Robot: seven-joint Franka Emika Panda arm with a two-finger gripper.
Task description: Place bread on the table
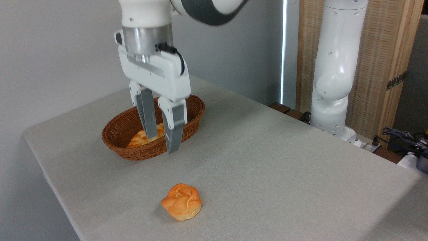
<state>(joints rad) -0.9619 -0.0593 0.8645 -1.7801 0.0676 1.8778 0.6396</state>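
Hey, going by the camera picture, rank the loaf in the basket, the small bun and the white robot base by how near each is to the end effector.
Measured from the end effector:
1. Braided loaf, inside the wicker basket, right behind the fingertips.
2. Bread, on the table, below and slightly right, toward the front.
3. White robot base, far right at the table's edge.

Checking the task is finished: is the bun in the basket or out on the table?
Out. The bun sits on the table, apart from the basket.
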